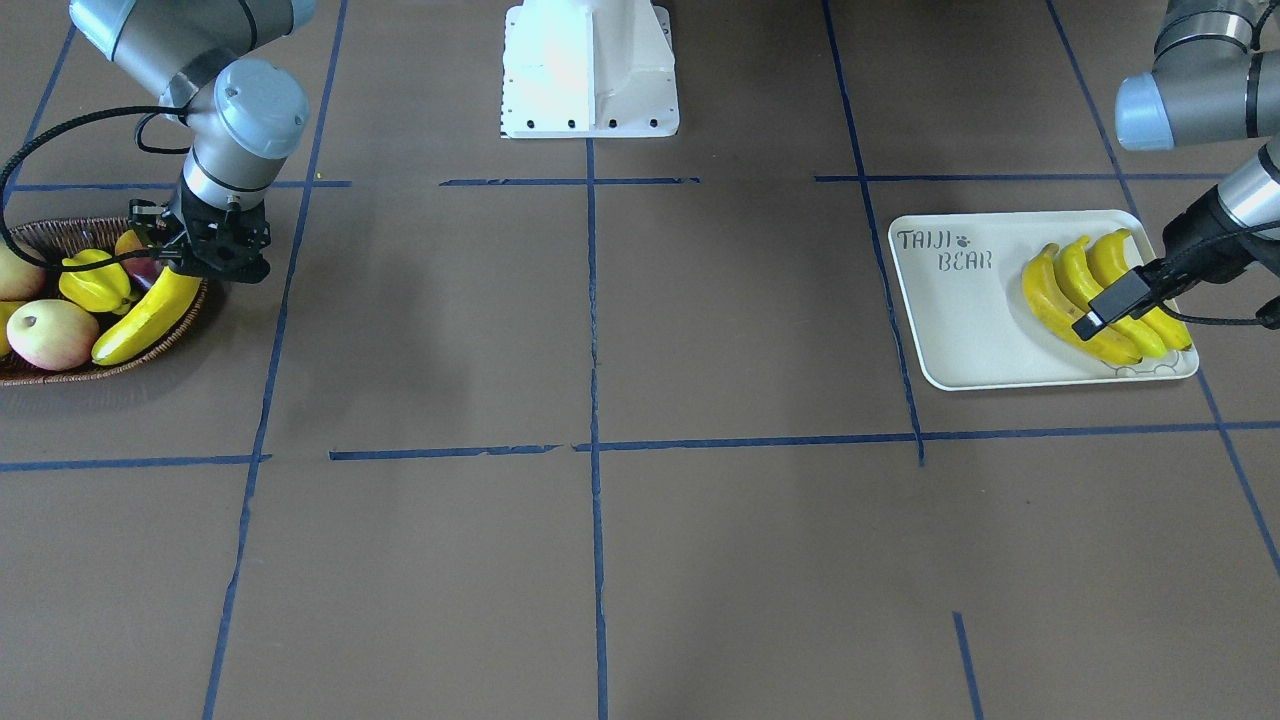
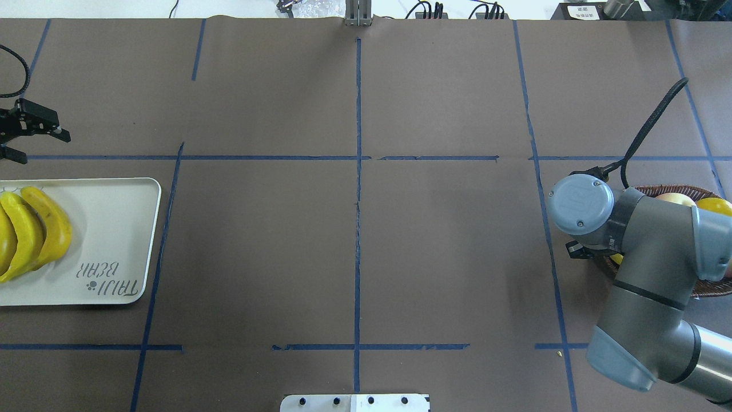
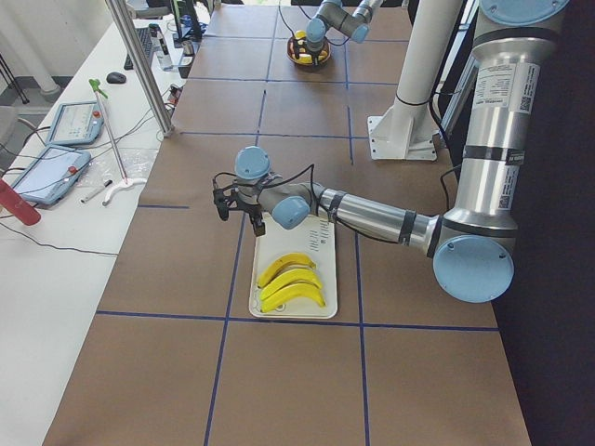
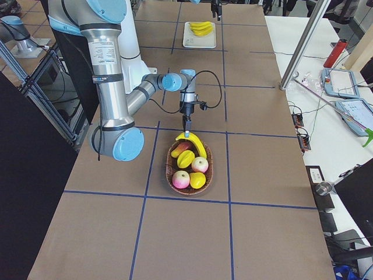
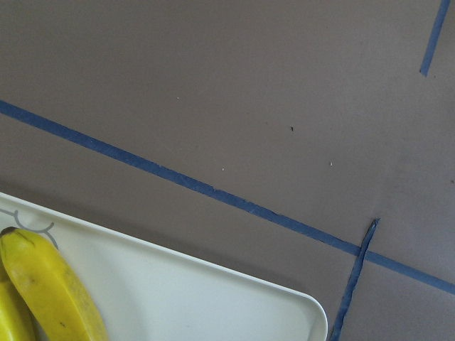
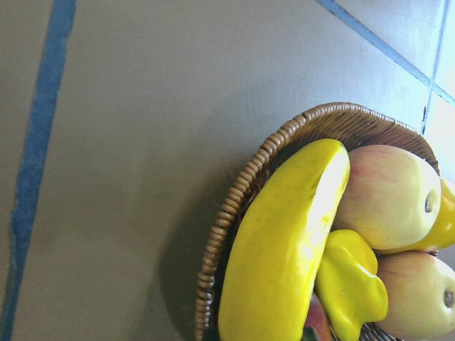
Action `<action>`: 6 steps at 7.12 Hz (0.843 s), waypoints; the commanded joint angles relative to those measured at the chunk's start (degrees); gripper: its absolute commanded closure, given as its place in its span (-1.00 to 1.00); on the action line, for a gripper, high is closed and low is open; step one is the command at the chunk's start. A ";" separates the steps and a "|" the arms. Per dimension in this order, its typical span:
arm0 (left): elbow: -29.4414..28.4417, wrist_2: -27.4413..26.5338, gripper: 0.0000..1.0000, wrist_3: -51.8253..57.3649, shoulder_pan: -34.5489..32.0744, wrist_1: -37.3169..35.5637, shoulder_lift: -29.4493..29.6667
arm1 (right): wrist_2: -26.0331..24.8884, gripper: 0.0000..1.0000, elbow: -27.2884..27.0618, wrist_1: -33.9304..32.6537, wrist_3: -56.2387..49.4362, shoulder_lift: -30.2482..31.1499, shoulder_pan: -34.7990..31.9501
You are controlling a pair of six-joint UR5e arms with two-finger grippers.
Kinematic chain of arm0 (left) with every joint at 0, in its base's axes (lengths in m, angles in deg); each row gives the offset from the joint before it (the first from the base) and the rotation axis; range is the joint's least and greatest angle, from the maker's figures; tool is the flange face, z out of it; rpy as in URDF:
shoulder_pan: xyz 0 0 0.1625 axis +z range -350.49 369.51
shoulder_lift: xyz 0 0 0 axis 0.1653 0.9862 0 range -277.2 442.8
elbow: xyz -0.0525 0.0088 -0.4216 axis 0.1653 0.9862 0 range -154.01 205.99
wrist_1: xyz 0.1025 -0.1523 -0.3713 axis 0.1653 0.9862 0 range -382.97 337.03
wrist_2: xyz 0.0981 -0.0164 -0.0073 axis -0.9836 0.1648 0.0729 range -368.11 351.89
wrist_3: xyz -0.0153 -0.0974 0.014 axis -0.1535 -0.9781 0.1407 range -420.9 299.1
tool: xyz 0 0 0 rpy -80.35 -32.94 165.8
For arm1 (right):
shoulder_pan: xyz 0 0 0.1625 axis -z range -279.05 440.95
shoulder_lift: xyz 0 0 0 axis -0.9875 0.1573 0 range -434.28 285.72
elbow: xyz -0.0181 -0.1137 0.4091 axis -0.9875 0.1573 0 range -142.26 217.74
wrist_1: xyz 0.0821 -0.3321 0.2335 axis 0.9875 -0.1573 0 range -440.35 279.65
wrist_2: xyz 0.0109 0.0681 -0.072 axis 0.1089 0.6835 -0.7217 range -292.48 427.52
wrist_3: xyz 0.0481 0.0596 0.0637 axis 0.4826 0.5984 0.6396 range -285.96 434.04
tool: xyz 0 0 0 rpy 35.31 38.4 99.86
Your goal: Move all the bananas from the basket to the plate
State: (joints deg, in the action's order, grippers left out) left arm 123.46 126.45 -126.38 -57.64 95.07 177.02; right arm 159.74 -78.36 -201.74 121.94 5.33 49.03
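3 bananas (image 1: 1085, 295) lie on the plate (image 1: 960, 330) (1 in basket (image 1: 60, 375), under right gripper (image 1: 215, 262)).

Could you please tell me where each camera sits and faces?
Front-facing: across the table, facing the base; both arms.
Overhead: behind the base, looking down; right arm over basket.
Exterior left: table end; left arm nearest.
Exterior right: opposite end; right arm nearest.
Left wrist: above plate corner.
Right wrist: above basket.
Both wrists show bananas.
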 commanded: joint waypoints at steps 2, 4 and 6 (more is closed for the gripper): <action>0.00 -0.09 -1.00 0.00 0.00 0.00 0.09 | 0.07 1.00 -4.84 -10.15 0.00 -6.53 -2.96; 0.00 0.00 -1.00 0.00 0.18 0.00 0.17 | 1.29 1.00 -7.37 -11.59 0.00 -9.99 -6.55; -0.09 -0.09 -1.00 0.00 0.35 -0.09 0.52 | 8.37 1.00 -8.71 -2.08 0.44 -10.87 -11.65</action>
State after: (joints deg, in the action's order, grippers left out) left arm 123.44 126.39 -126.38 -57.35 95.05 177.35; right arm 163.88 -86.40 -209.73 122.13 -4.77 40.43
